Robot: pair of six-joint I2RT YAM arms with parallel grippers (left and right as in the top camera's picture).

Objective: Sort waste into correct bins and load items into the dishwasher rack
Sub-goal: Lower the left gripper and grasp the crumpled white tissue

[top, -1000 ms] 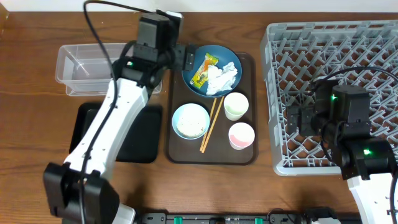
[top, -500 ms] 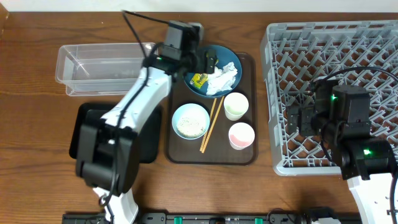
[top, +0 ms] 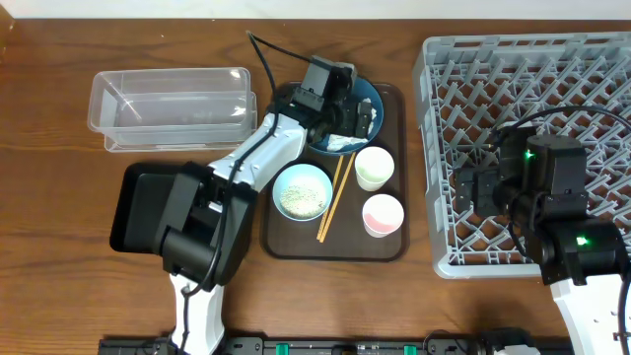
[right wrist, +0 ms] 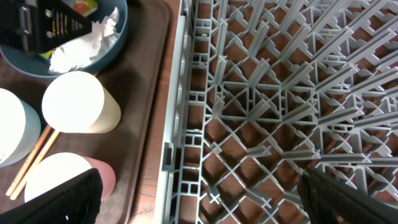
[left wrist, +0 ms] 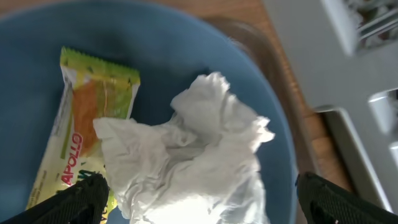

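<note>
My left gripper [top: 353, 116] hangs open over the large dark blue bowl [left wrist: 174, 43] on the brown tray. In the left wrist view its gripper [left wrist: 199, 211] straddles the crumpled white tissue [left wrist: 193, 155], with the yellow-green wrapper [left wrist: 81, 124] beside and partly under the tissue. My right gripper [top: 468, 187] is open and empty above the left edge of the grey rack [top: 532, 89]. The light blue bowl [top: 302, 191] holds rice grains. The chopsticks [top: 333, 202], greenish-white cup [top: 374, 168] and pink cup [top: 384, 215] stand on the tray.
The clear tub [top: 168, 104] sits at the back left, with the black tray [top: 148, 197] in front of it. The brown serving tray [top: 389, 247] lies between them and the rack. My left arm stretches across the tray's left side.
My left gripper has moved right, from the bowl's left rim to over the tissue and wrapper inside it. The right arm has not moved.
</note>
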